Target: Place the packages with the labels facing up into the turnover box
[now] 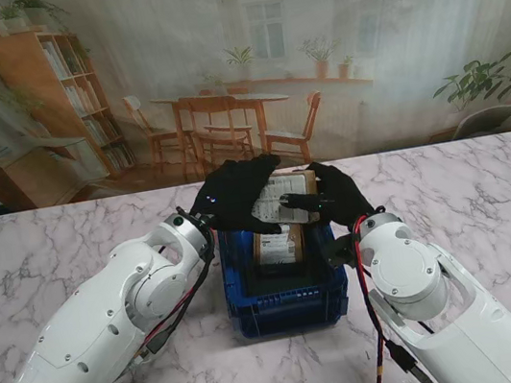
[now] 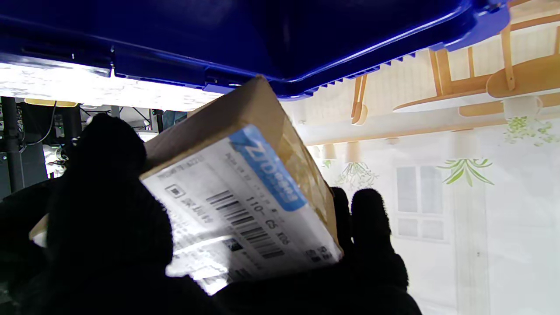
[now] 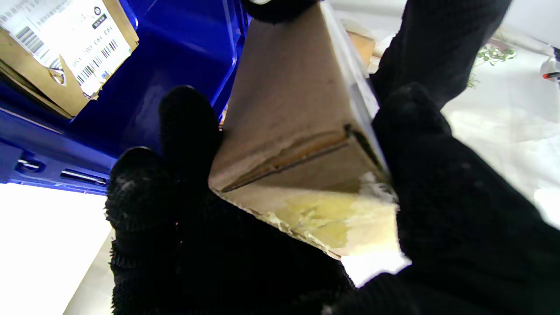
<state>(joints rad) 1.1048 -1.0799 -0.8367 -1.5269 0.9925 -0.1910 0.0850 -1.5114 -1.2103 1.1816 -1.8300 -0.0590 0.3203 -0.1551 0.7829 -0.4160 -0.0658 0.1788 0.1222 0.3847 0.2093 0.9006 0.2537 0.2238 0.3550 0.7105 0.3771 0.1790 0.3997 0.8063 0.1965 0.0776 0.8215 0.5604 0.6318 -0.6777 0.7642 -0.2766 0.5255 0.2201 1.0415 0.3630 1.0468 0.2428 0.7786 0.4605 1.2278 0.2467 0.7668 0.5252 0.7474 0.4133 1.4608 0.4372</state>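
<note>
Brown cardboard package, label up, gripped by my left hand and right hand above the blue plastic turnover box, ready for lowering.

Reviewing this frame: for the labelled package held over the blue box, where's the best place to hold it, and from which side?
Grip the package across its thickness from the right side, thumb on the label face and fingers beneath, as the right hand does now. It's a flat-sided carton, and side holds leave the label facing up over the turnover box.
</note>
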